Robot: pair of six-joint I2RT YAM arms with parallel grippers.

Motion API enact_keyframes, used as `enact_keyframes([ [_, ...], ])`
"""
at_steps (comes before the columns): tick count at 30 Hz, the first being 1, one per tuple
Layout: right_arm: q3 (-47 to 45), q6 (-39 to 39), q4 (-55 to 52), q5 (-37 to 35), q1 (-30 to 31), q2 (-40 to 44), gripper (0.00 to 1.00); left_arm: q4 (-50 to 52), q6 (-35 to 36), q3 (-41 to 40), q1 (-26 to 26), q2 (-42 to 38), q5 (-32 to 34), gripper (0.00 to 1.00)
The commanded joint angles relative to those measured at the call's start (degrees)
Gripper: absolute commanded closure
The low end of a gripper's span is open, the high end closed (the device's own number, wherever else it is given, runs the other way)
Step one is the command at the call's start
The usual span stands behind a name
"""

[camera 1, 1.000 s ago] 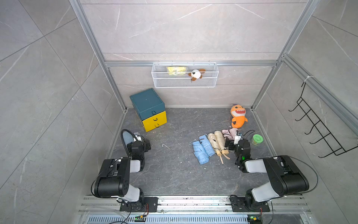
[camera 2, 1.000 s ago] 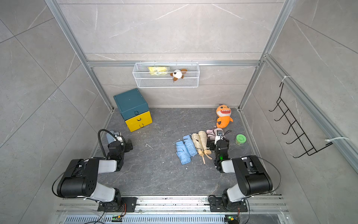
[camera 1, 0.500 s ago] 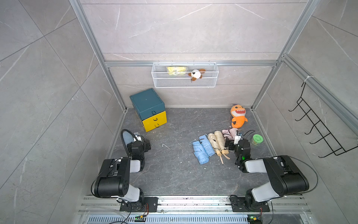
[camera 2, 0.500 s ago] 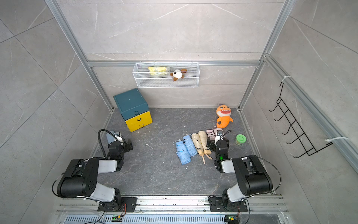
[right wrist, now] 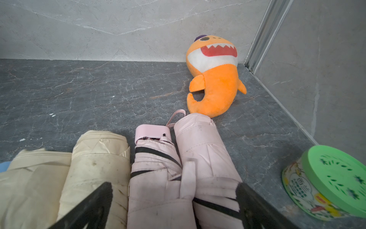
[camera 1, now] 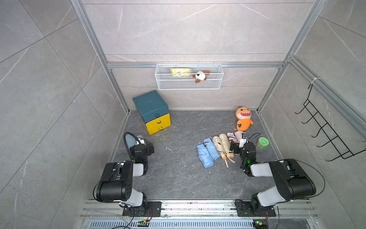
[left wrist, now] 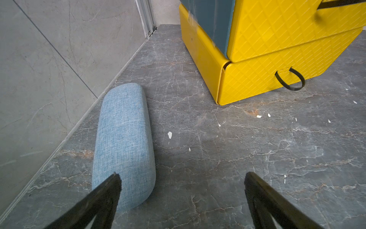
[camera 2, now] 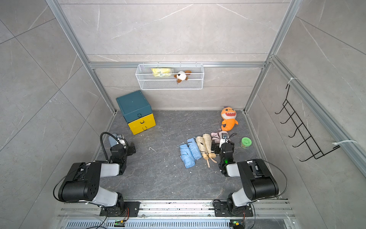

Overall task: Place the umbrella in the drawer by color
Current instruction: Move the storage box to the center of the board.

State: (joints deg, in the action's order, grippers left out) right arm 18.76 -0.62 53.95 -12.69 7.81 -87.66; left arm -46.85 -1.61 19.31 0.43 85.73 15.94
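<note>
The right claw (right wrist: 174, 186) is hanging low with its jaws spread wide, straddling two pink umbrellas (right wrist: 198, 142) and clamping neither. Just off its left side, two cream umbrellas (right wrist: 95, 158) are lying alongside, and past those, two blue umbrellas (camera 1: 210, 150). On its right a green-lidded jar (right wrist: 326, 178) is standing near. Farther ahead an orange shark (right wrist: 213, 79) is lying by the back wall.

The left claw (left wrist: 182, 177) is hovering over bare floor, its jaws also wide and holding nothing. A blue case (left wrist: 123, 138) is lying just beside its left finger. Ahead of it the drawers (left wrist: 267, 39) are sitting shut, yellow ones under a teal one. Far beyond, a wire basket (camera 1: 198, 85) is hanging on the wall.
</note>
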Motion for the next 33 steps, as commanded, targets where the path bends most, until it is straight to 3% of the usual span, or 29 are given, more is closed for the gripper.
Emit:
enact_keyframes([
  [1,0.5,0.1,0.7,-0.9,0.3,-0.1,0.00,-3.4,-1.1,0.3,0.2,0.1,-0.5,0.00],
  [9,0.5,0.2,0.9,-1.4,0.3,0.2,0.00,-3.6,-0.9,0.4,-0.2,-0.7,1.9,0.00],
  [11,2.0,0.2,-4.8,-1.8,0.5,3.2,0.00,-2.8,-0.4,-0.1,-0.5,-1.9,0.7,0.00],
  [13,6.1,0.6,-16.0,-1.4,0.7,7.2,0.00,-0.9,1.7,0.0,-3.4,-4.6,5.7,0.00],
  [15,9.0,1.9,-21.3,0.3,1.3,8.8,0.00,12.6,0.2,4.3,-5.4,-10.1,9.7,0.00],
  [18,13.6,-0.8,-28.8,-0.7,3.0,11.6,0.00,35.1,-8.8,15.0,-5.7,-15.5,15.3,0.00],
  [20,16.2,-8.5,-31.3,-1.4,3.0,13.1,0.00,46.2,-13.9,21.5,-5.8,-17.2,17.9,0.00],
  [21,18.3,-17.2,-34.0,-4.3,2.9,13.9,0.00,52.8,-18.5,25.4,-5.8,-17.7,20.1,0.00],
  [22,21.6,-28.2,-44.0,-8.7,2.5,14.6,0.00,61.4,-23.9,29.7,-5.7,-17.9,21.4,0.00],
  [23,25.0,-38.6,-55.2,-10.1,2.2,14.6,0.00,67.3,-26.2,33.0,-5.7,-17.9,21.4,0.00],
  [24,27.8,-43.1,-62.7,-8.7,1.5,13.9,0.00,70.2,-27.0,35.3,-5.7,-17.8,20.4,0.00],
  [28,26.7,-37.3,-55.3,2.1,2.6,15.5,0.07,75.1,-34.9,37.6,-5.7,-20.6,17.5,0.00],
  [29,26.0,-36.7,-53.4,2.6,3.4,16.8,0.01,73.8,-34.5,37.4,-5.6,-21.9,14.9,0.00],
  [33,30.4,-32.6,-55.6,3.7,7.8,17.0,0.01,69.8,-29.6,39.6,-5.6,-23.9,2.8,0.00],
])
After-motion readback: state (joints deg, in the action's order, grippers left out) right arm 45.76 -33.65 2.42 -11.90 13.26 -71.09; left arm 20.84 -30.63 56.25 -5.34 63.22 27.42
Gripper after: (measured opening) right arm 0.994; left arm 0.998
